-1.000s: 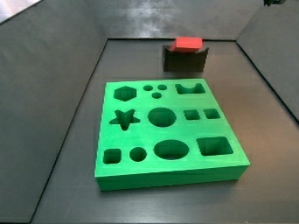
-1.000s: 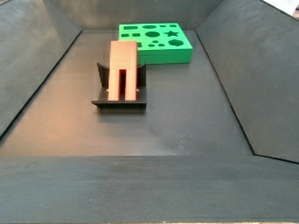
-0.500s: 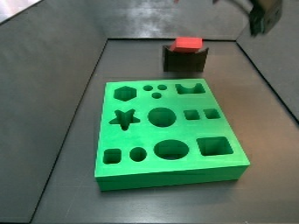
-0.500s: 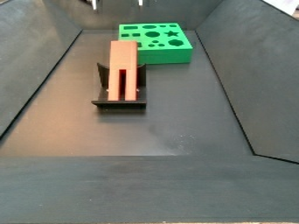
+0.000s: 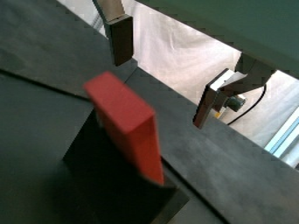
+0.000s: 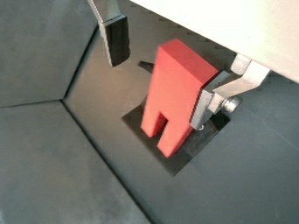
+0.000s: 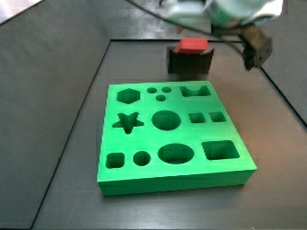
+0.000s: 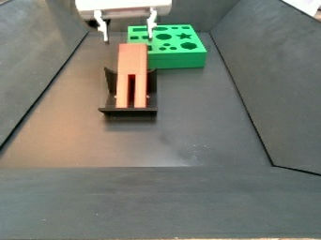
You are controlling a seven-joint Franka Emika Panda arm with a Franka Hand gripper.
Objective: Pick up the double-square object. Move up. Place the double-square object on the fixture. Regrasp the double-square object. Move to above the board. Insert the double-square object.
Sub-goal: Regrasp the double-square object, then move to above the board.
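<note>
The end effector (image 8: 126, 33) hangs above the far end of the double-square object (image 8: 131, 73), its two fingers spread wide with nothing held between them. In both wrist views the finger plates (image 6: 117, 39) stand apart on either side of the red-orange block (image 6: 173, 92) without touching it, so it is released, not gripping. This looks like the approach for the regrasp: the open jaws straddle the block's width so they can close on its long flanks.

The block rests in the fixture (image 8: 128, 105), cradled in the notch with its two prongs pointing toward the near side in a side view. Parking it there frees the block's sides for a better hold.

The board (image 7: 174, 135) lies just beyond the fixture on the worktop, its holes unfilled, awaiting the insertion.
</note>
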